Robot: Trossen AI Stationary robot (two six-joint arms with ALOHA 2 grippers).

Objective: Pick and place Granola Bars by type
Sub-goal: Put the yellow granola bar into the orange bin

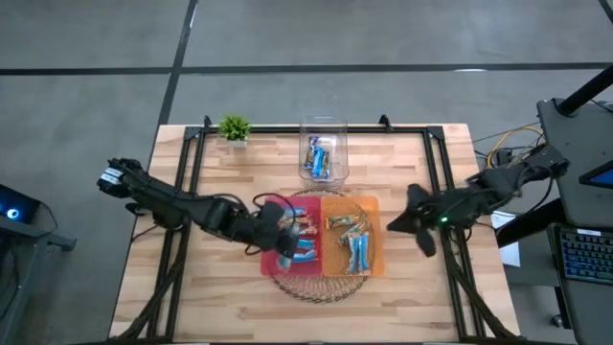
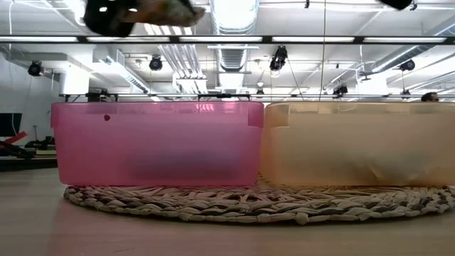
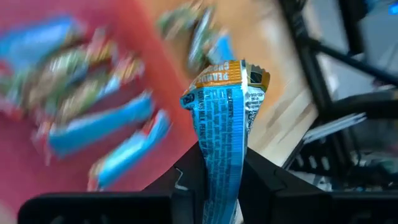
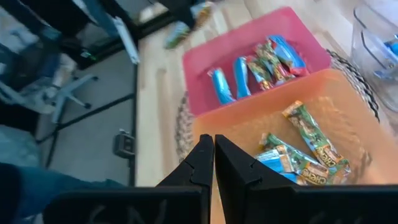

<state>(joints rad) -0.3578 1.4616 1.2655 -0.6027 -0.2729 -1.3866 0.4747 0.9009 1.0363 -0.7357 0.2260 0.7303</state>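
Crinkled blue foil bar [image 3: 225,118], pinched

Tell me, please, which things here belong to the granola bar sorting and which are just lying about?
Part of the job:
- blue bar held in the left pincer
- pink bin and orange bin, both with bars inside
- clear container holding more bars
- right pincer, shut, moving beside the orange bin

Just lying about:
- small green plant
- woven mat
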